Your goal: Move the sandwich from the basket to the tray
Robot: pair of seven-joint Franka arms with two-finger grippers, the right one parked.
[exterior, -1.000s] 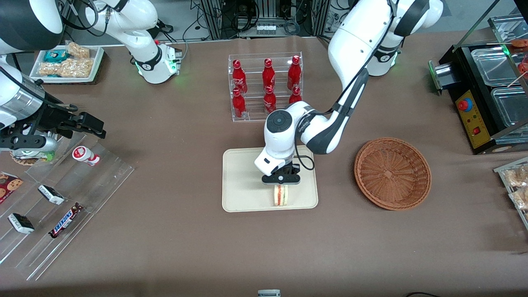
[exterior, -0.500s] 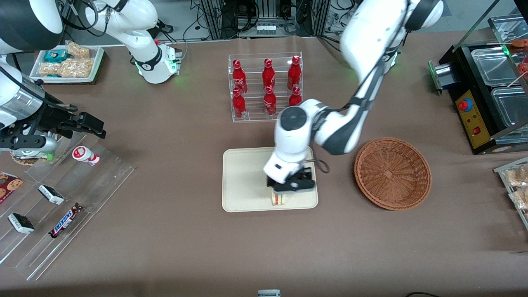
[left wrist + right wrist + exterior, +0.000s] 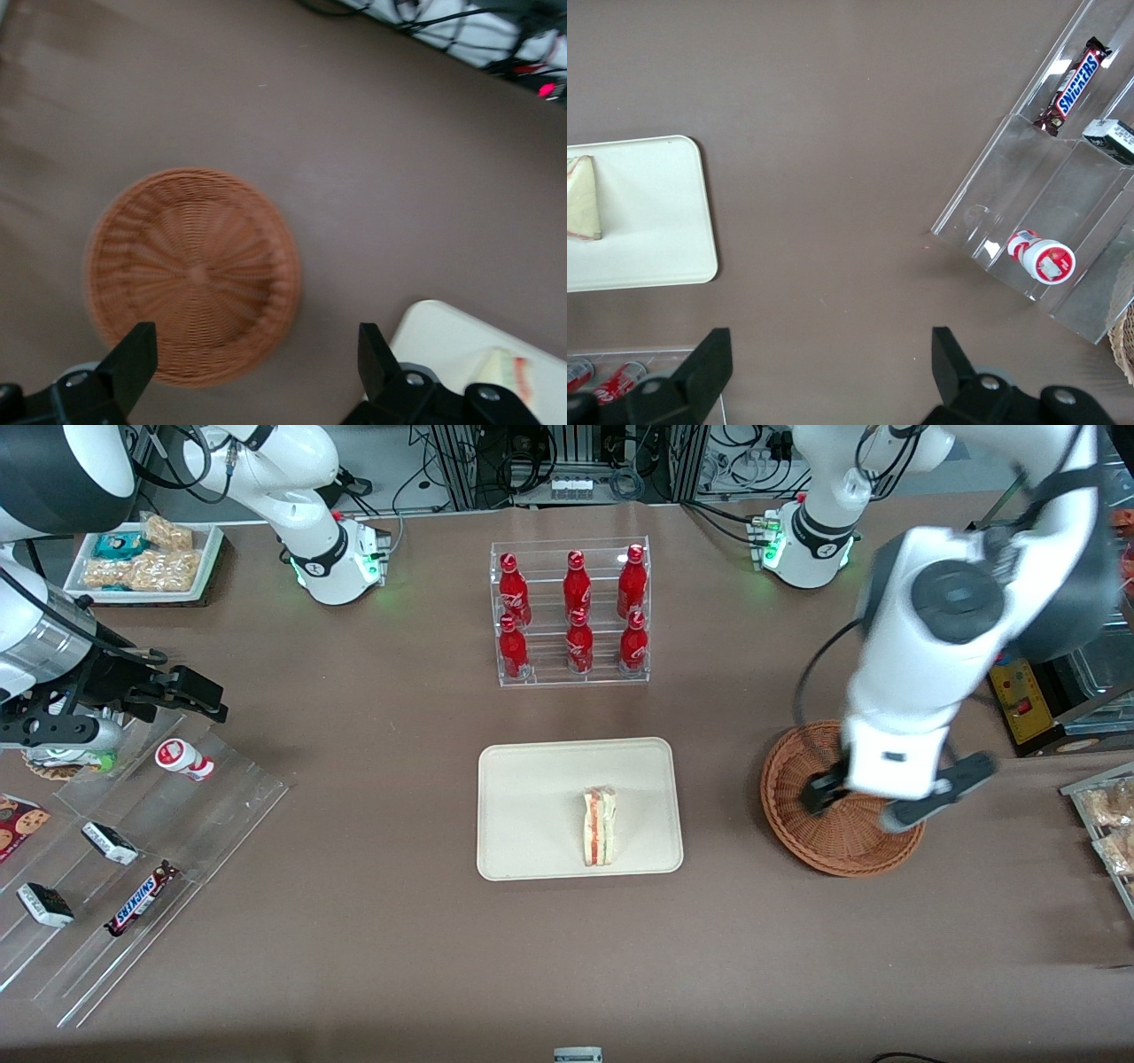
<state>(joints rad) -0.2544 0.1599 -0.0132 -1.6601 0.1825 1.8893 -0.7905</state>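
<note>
Hand (image 3: 895,802) above basket (image 3: 819,850) — brown tabletop (image 3: 354,957)

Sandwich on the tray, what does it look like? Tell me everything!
The sandwich is a small wedge of pale cream bread showing red, orange and green filling stripes. It rests on the cream tray, near the edge closest to the front camera. Nothing grips it; the open gripper hovers over the wicker basket.
</note>
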